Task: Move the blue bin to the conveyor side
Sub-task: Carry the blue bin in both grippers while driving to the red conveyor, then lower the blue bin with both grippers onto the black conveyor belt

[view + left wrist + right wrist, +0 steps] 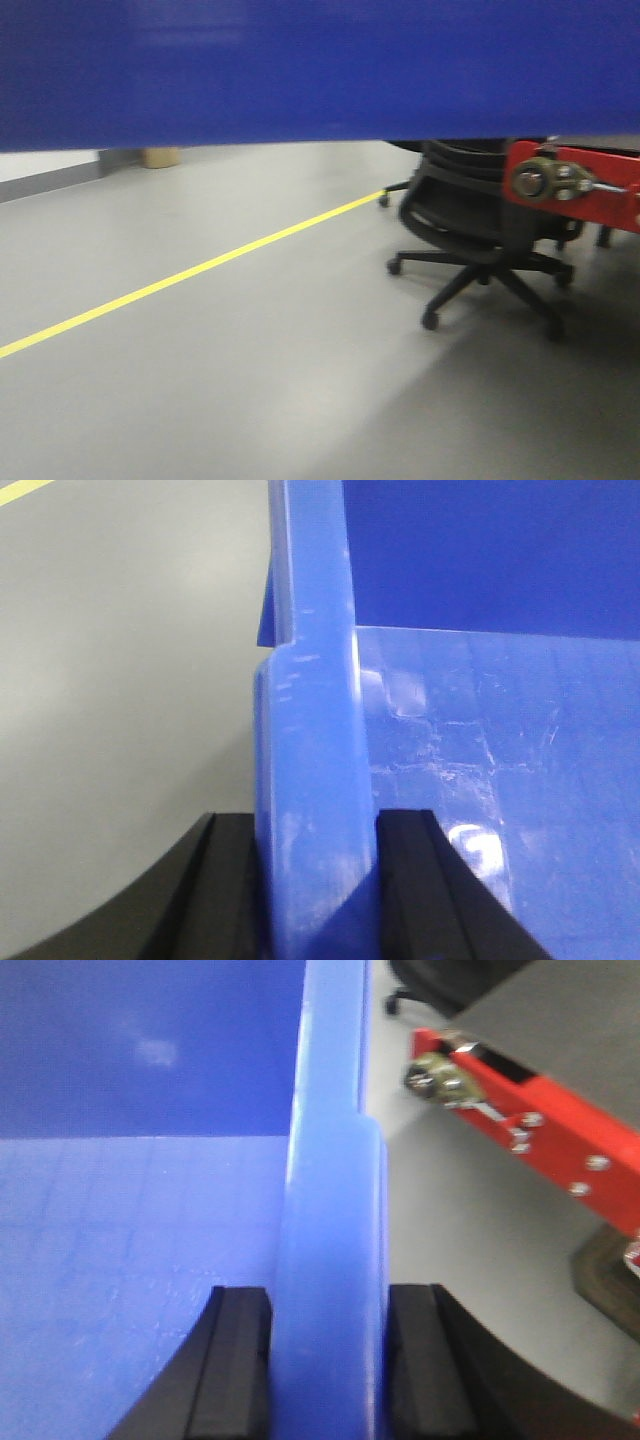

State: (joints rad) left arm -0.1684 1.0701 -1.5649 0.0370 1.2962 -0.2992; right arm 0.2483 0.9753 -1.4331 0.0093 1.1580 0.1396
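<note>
The blue bin hangs off the floor and fills the top of the front view from edge to edge. My left gripper is shut on the bin's left rim, one black finger inside the bin and one outside. My right gripper is shut on the bin's right rim in the same way. The conveyor side shows as a red metal frame with a silver bolt fitting at the right, and in the right wrist view the same red frame runs just right of the bin, with dark belt behind it.
A black swivel chair on castors stands on the grey floor under the conveyor end. A yellow floor line crosses diagonally at left. A cardboard box sits by the far wall.
</note>
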